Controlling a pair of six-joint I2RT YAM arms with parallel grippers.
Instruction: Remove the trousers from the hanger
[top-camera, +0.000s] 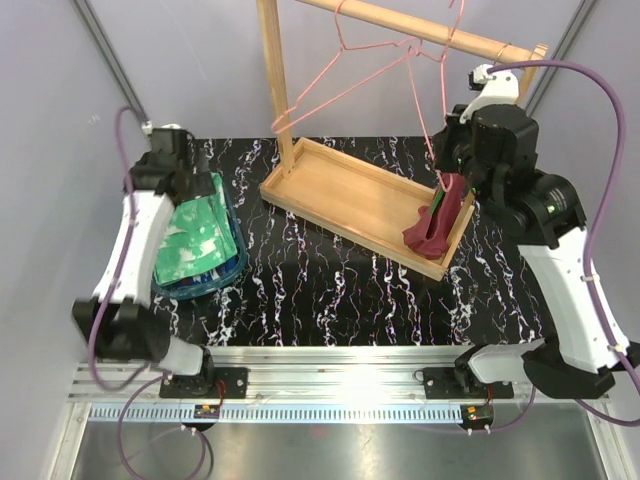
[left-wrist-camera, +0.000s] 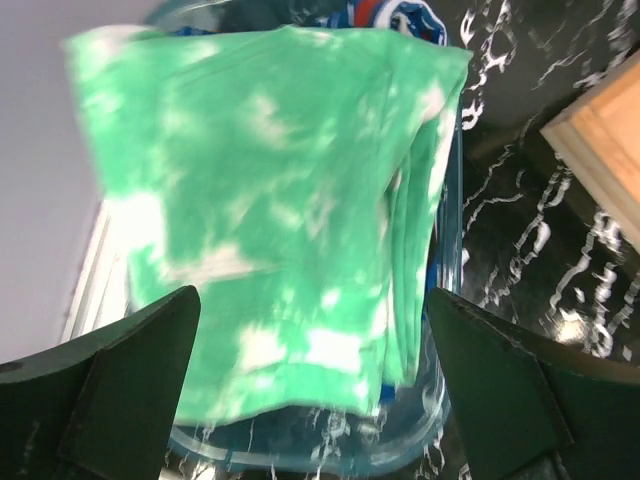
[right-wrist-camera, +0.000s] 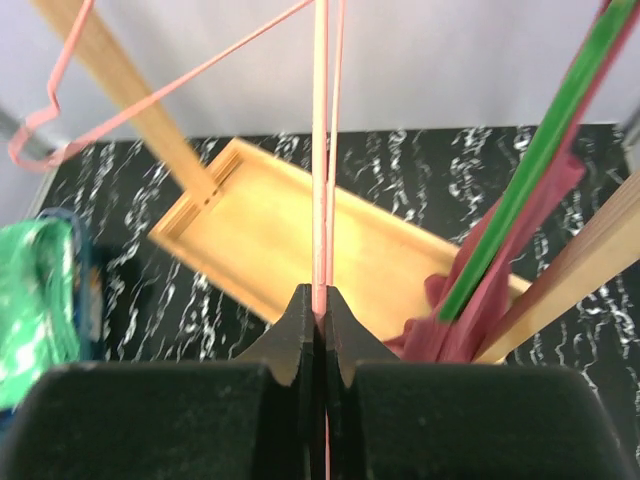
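Observation:
The green and white mottled trousers (top-camera: 195, 235) lie folded in a clear blue bin (top-camera: 236, 240) at the left. In the left wrist view they (left-wrist-camera: 270, 190) fill the frame, and a corner of the dark blue, red and white trousers (left-wrist-camera: 385, 12) shows under them. My left gripper (left-wrist-camera: 320, 400) is open just above the green trousers, holding nothing. My right gripper (right-wrist-camera: 320, 312) is shut on the thin wire of a pink hanger (right-wrist-camera: 320, 150) that hangs from the wooden rail (top-camera: 430, 32); in the top view this gripper (top-camera: 445, 160) is at the rack's right end.
A maroon garment (top-camera: 438, 222) on a green hanger (right-wrist-camera: 530, 160) droops into the wooden tray (top-camera: 340, 195) beside my right gripper. A second pink hanger (top-camera: 345, 85) hangs bare from the rail. The rack's upright post (top-camera: 273, 90) stands at the tray's left end.

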